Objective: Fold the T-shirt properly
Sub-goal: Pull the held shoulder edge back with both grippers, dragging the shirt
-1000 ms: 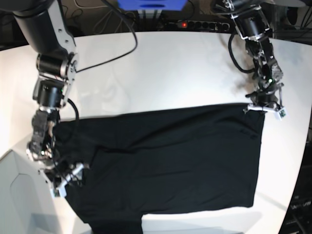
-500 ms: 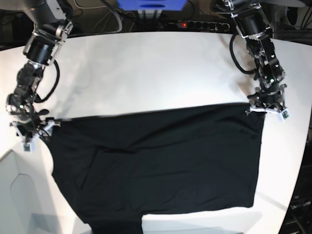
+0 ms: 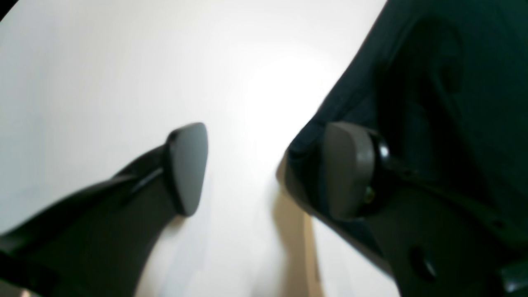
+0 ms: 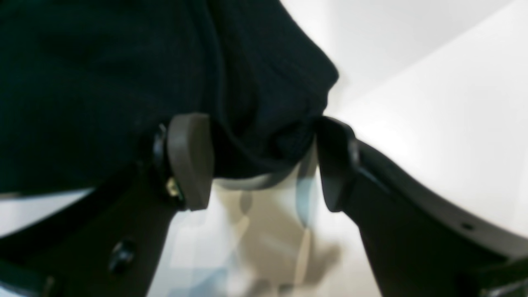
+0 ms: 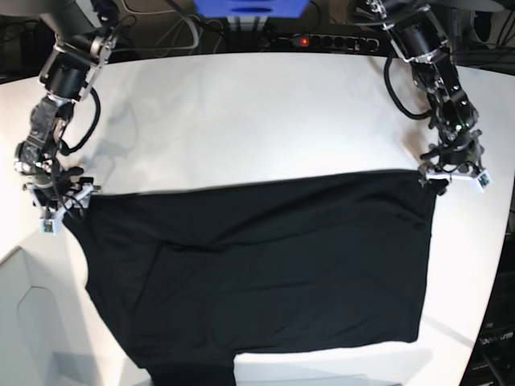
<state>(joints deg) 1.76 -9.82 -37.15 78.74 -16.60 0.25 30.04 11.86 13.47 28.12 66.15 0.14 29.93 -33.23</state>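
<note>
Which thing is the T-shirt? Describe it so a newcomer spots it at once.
Start from the white table. The T-shirt is the broad black cloth spread flat across its near half. It is the only fabric there, stretching between the left tool and the right tool.

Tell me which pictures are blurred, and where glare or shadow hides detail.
Both wrist views are soft: gripper pads and T-shirt lack sharp edges. In the left wrist view, glare whitens the table. The base view is sharper; the T-shirt shows almost no folds.

Two black-and-silver jointed arms [image 5: 60, 76], looping black cables, grey-brown oval pads [image 3: 187, 167], small brass screws
</note>
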